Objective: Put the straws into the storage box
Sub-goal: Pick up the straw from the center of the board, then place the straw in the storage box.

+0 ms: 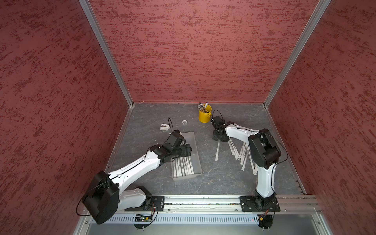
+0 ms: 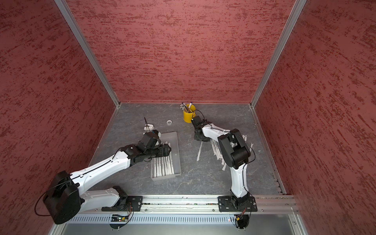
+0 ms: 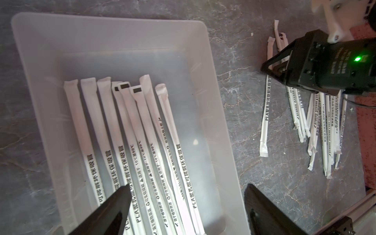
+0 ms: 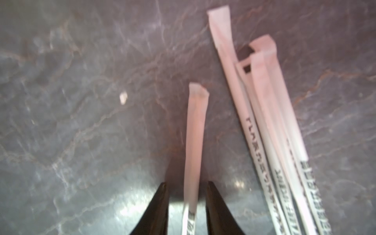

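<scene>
1. Nearest, along the bottom of both top views, an aluminium rail (image 1: 203, 200) carries both arm bases. The dark grey marbled tabletop (image 1: 213, 183) stretches away behind it.
2. Lower centre-left of a top view lies the shallow translucent whitish plastic storage box (image 1: 197, 162), its long side running away from the rail. About eight white paper-wrapped printed straws (image 3: 130, 132) lie side by side along most of its length, and the right side is bare.
3. The left gripper (image 3: 186, 186) hovers over the box with its fingers wide apart and nothing between them.
4. Right of centre, a loose pile of the same straws (image 1: 236, 151) fans across the tabletop, partly under the right arm. A single straw (image 1: 217, 151) lies apart at the pile's left.
5. The right gripper (image 4: 187, 183) is down at that single straw's far end. Its jaws are narrowly apart on either side of the straw with a sliver of gap each way, so there is no pinch yet and the straw rests on the tabletop.
6. The step in hand looks like picking up one more straw. The next move calls for closing fully, lifting it level and carrying it across to the box. The left arm over the box may block the drop, and the neighbouring straws lie near enough to snag.
7. Farthest, upper centre of the tabletop, are a small whitish tape ring (image 1: 184, 122), a white clip-like piece (image 1: 164, 127) and a yellow cylindrical bucket (image 1: 204, 117) of dark-tipped pens (image 1: 202, 106). The bucket stands just behind the right wrist.
</scene>
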Robot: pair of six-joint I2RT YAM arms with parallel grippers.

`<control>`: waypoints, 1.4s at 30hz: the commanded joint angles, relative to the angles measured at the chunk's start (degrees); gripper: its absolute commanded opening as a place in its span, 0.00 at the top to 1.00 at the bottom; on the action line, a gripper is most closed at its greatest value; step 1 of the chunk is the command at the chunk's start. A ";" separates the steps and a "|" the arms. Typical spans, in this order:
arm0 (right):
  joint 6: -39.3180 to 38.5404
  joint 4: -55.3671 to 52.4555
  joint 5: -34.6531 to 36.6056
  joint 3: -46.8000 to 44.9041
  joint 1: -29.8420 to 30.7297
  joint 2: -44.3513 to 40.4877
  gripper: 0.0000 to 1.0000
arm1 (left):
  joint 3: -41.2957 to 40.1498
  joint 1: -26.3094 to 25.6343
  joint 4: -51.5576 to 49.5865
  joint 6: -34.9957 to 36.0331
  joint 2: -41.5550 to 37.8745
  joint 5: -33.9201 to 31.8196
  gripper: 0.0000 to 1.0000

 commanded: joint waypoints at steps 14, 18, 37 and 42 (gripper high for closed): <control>0.55 -2.91 0.08 -2.18 10.29 -13.76 0.94 | -4.11 5.49 -2.03 -0.11 -6.92 -0.10 0.10; 2.13 -1.96 -4.82 -0.20 17.05 -17.45 0.94 | -5.78 6.81 -0.94 -1.51 -9.42 0.54 0.11; 6.63 13.20 -8.03 1.16 23.86 -1.63 0.96 | -8.46 5.50 3.66 -4.87 -7.66 2.98 0.12; 9.32 13.35 -7.40 -0.01 23.86 -0.32 0.96 | -8.22 4.96 4.20 -5.07 -6.96 3.05 0.12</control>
